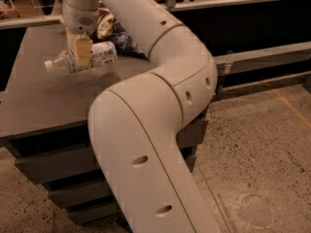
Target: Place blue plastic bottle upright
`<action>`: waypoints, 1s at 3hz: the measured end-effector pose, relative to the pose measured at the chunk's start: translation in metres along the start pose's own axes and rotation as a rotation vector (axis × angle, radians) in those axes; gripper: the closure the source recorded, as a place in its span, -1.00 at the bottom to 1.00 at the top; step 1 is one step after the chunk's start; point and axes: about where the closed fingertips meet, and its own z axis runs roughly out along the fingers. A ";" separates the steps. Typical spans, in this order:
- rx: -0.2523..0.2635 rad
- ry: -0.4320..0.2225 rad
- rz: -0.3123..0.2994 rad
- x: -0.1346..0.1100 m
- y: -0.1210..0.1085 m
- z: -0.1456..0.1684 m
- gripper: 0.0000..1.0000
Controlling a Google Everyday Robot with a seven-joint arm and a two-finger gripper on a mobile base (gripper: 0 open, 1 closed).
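My jaws clamp the blue plastic bottle (100, 54) sideways over the table (39, 106); tilting it could make it slip.

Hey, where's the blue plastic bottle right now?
Upper left of the camera view, the blue plastic bottle lies sideways in the gripper over the grey table, cap pointing left, just left of the snack bags.

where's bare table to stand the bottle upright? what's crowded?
Bare: the wide table patch bounded by the front edge, the left edge and the bent arm, just in front of the gripper clamping the blue plastic bottle. Crowded: the back, where the dark blue snack bag and brown snack bag sit behind the gripper; the arm covers the right side.
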 end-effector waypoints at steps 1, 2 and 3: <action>0.110 -0.121 0.094 0.002 0.009 -0.048 1.00; 0.239 -0.231 0.176 0.009 0.022 -0.092 1.00; 0.368 -0.324 0.229 0.012 0.053 -0.130 1.00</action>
